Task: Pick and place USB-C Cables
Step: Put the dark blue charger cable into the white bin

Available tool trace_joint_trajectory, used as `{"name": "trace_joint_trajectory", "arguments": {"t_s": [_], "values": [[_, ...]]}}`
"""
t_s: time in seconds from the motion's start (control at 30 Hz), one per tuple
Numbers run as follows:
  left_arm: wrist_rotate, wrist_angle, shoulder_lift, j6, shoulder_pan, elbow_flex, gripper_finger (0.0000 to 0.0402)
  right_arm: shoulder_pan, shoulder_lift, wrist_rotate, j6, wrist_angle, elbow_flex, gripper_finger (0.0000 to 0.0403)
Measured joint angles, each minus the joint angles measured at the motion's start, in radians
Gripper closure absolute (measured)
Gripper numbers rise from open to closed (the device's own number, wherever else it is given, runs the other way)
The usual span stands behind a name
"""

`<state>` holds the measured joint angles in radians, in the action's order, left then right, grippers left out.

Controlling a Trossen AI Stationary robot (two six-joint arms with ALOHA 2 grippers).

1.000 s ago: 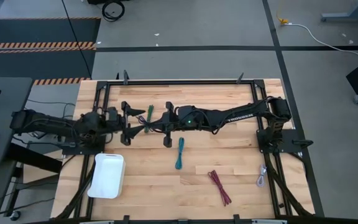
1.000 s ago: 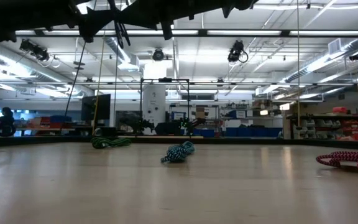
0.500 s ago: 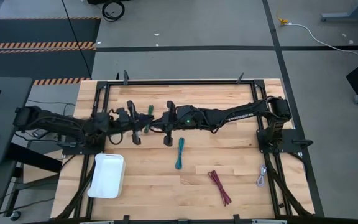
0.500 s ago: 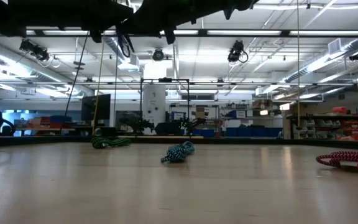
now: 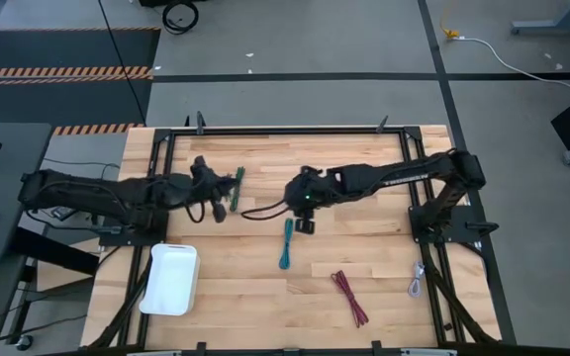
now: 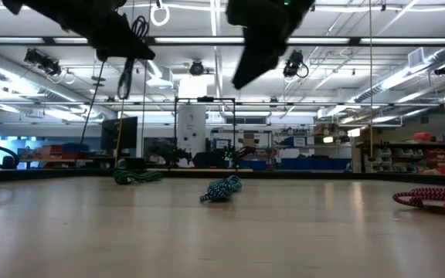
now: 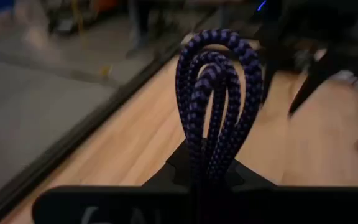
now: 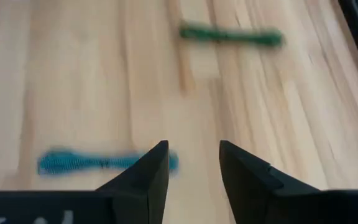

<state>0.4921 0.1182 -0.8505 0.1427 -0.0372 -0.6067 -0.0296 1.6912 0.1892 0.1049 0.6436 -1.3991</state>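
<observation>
My left gripper (image 5: 217, 205) is shut on a purple USB-C cable bundle (image 7: 215, 93) above the table's left middle. In the low view it shows at the upper left (image 6: 123, 46). My right gripper (image 5: 305, 222) hangs open over the table's middle, nothing between its fingers (image 8: 194, 163). Just below it lies the teal cable (image 5: 286, 244); in the right wrist view the teal cable (image 8: 98, 163) is beside one finger. The green cable (image 5: 237, 182) lies flat next to my left gripper. The dark red cable (image 5: 349, 297) and the pale grey cable (image 5: 416, 281) lie near the front right. My left gripper pinches the purple bundle between its two fingers, several strands together (image 7: 207, 165). The bundle's looped end (image 7: 216, 56) sticks out past the fingertips. The fingers point toward the table's right side. The bundle is lifted clear of the table.
A white tray (image 5: 169, 279) sits at the near left, below my left arm. A black frame (image 5: 285, 130) runs around the tabletop. Bare wood lies between the tray and the teal cable.
The two grippers were together over the purple cable. My right gripper has let go of it and drawn back toward the table's right and near edges, stopping above the teal cable. My left gripper now holds the purple bundle alone, clear of the table.
</observation>
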Motion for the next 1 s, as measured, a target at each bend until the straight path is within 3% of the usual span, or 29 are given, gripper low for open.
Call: {"name": "trace_joint_trajectory", "arguments": {"t_s": [0.13,0.3,0.47,0.57,0.73,1.0], "values": [[-0.008,0.208,0.000,0.112,-0.007,-0.114,0.0387,0.001,-0.017,0.053,0.023,0.077,0.000,0.0256],[-0.122,0.564,-0.002,0.346,-0.026,-0.285,0.0387,0.011,-0.010,0.053,-0.014,0.048,0.000,0.0256],[-0.308,0.896,-0.024,0.551,-0.064,-0.403,0.0387,0.039,-0.008,0.056,-0.032,0.007,0.000,0.0257],[-0.436,1.026,-0.028,0.761,-0.094,-0.416,0.0387,0.051,-0.008,0.053,-0.039,0.007,0.000,0.0256],[-0.540,1.094,-0.058,1.067,-0.227,-0.386,0.0387,0.060,-0.008,0.048,-0.061,0.019,0.000,0.0257],[-0.598,0.995,-0.124,1.461,-0.441,-0.297,0.0388,0.060,-0.008,0.044,-0.084,0.059,0.000,0.0256]]}}
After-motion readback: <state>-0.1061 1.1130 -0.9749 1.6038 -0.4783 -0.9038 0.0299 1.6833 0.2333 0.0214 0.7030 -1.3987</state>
